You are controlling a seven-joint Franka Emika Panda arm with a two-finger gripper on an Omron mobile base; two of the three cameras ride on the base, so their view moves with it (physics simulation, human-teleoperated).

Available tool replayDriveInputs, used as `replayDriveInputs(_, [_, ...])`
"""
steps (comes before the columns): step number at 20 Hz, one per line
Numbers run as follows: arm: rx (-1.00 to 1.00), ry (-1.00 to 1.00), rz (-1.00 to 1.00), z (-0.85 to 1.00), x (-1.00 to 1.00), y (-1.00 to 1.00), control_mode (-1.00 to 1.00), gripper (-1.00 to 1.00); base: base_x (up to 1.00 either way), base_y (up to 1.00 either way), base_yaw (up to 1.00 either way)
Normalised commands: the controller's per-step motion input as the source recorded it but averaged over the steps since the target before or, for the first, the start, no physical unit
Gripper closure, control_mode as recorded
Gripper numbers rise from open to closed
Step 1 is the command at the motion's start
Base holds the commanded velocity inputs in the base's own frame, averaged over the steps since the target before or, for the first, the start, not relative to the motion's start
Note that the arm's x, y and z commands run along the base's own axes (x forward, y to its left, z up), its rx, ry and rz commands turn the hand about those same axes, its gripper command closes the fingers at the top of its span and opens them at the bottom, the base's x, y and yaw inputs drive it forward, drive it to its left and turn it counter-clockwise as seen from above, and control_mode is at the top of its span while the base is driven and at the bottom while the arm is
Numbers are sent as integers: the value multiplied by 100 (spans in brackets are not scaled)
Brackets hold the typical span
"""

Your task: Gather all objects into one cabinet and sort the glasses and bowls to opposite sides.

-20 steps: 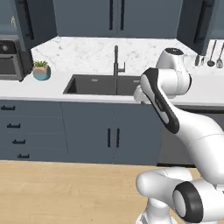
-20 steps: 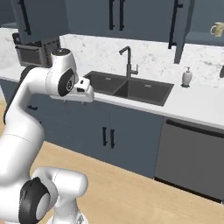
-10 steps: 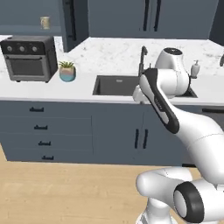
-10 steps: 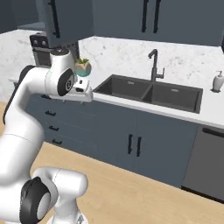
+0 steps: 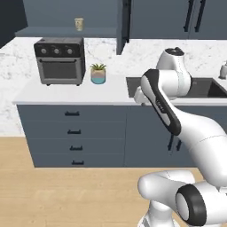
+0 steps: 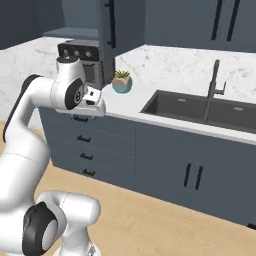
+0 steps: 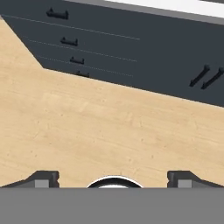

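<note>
White speckled worktop [image 5: 66, 91] runs ahead of you over blue-grey drawers, with a dark toaster oven [image 5: 60, 60] on it and a small potted plant [image 5: 98, 73] just beside the oven's right side. Look above the oven: one small cream cup [image 5: 79, 24] stands upright on the dark slate-blue open shelf [image 5: 53, 32], long axis vertical, mouth up. It is too small for you to tell whether it has a handle. It stands near the middle of the shelf board, with bare board on both sides of it and a tall panel at the right end of the shelf.

Your sink [image 6: 200, 107] with its black tap [image 6: 214, 82] lies to the right of the plant, sunk into the worktop.

Your pincer [image 7: 113, 178] points down at the wooden floor [image 7: 87, 127] in front of the drawer fronts, its two finger tips [image 7: 43, 179] spread wide apart with nothing between them. Open floor lies all around it.
</note>
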Motion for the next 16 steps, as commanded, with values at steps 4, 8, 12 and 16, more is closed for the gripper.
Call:
replayDriveInputs(4, [0, 0, 0, 0, 0, 0, 100, -100, 31, 91, -11])
replayDriveInputs(8, [0, 0, 0, 0, 0, 0, 100, -100, 33, 74, -12])
replayDriveInputs(12, [0, 0, 0, 0, 0, 0, 100, -100, 61, 42, -12])
replayDriveInputs(16, [0, 0, 0, 0, 0, 0, 100, -100, 61, 16, -15])
